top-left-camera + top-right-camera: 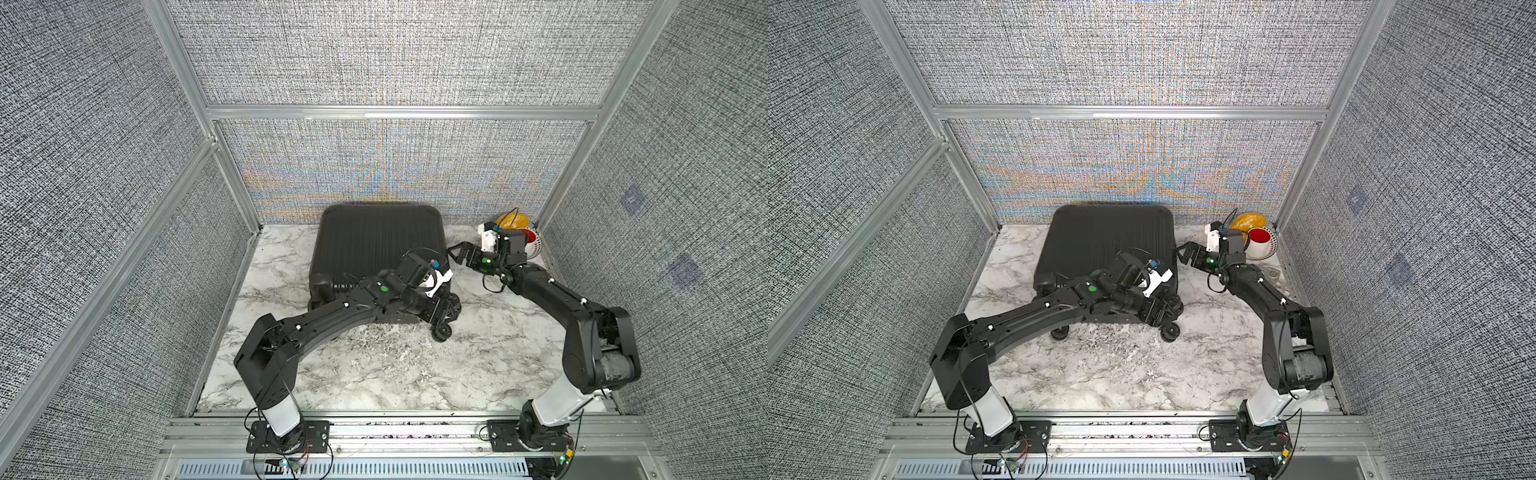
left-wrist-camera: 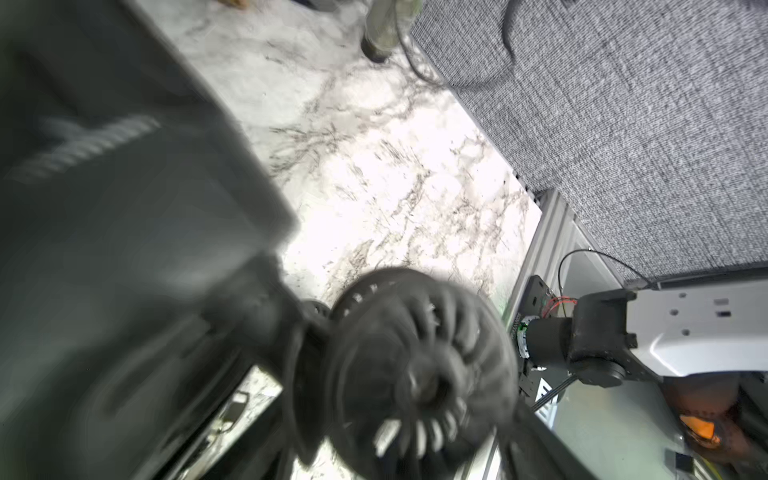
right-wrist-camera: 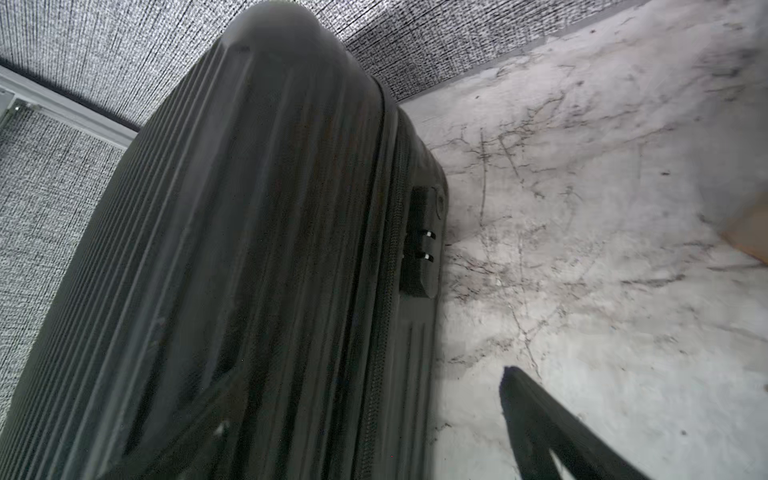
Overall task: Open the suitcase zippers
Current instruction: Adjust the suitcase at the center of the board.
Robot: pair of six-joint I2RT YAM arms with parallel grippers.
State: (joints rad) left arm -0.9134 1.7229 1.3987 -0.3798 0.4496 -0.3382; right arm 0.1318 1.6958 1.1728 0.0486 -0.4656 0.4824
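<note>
the table [image 1: 374, 386] is a white marble-look top with grey veins, boxed in by grey fabric walls [image 1: 395, 62] on three sides, with a metal rail [image 1: 395, 428] along the near edge. a grey scuffed patch [image 1: 386, 338] marks it around the middle. the black case [image 1: 374, 241] lies flat on its broad side toward the back, far edge close to the back wall, wheels [image 1: 441, 332] pointing at the near side. in the far right corner, apart from the case, sit two bowls: a yellow one [image 1: 1248, 220] tipped up by the wall, and just beside it a white one [image 1: 1266, 249], tilted so its red inside shows.
</note>
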